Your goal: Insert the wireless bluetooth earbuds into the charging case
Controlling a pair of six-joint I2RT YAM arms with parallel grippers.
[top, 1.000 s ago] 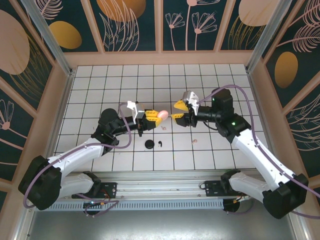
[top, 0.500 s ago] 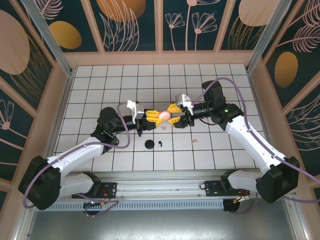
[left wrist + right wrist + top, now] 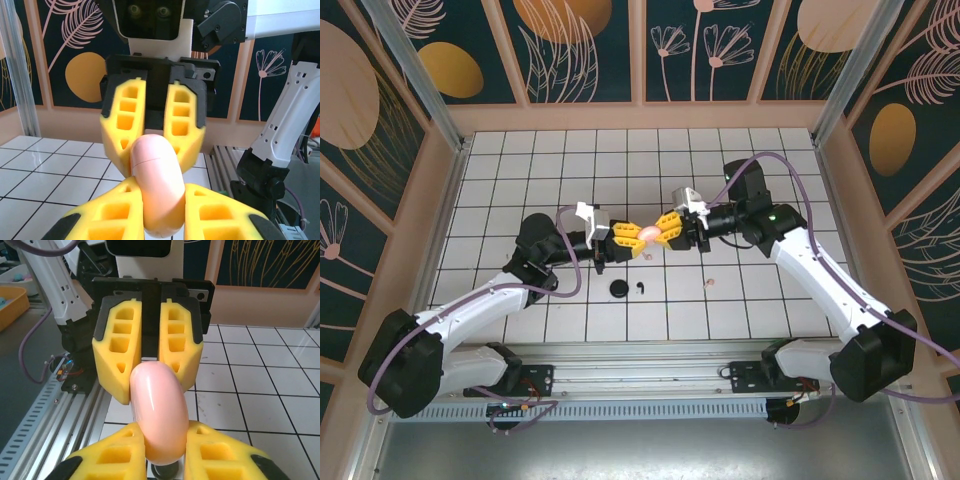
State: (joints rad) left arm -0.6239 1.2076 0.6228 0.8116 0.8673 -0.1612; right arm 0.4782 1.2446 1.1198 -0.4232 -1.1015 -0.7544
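Both pincers clamp the pink charging case (image 3: 646, 233) in mid-air, above the tiled bench (image 3: 520, 160).

If you pull the two ends unevenly to open the lid, the smooth, rounded shell could squirt out and drop onto the bench. Your left pincer (image 3: 634, 237) and right pincer (image 3: 660, 231) are each nearly closed on opposite ends of the case, with the fingers pressed against its sides. The earbuds lie on the tiles below, a black earbud (image 3: 641, 288) just beside a black disc (image 3: 618, 289) and a pink earbud (image 3: 710, 282) further right.
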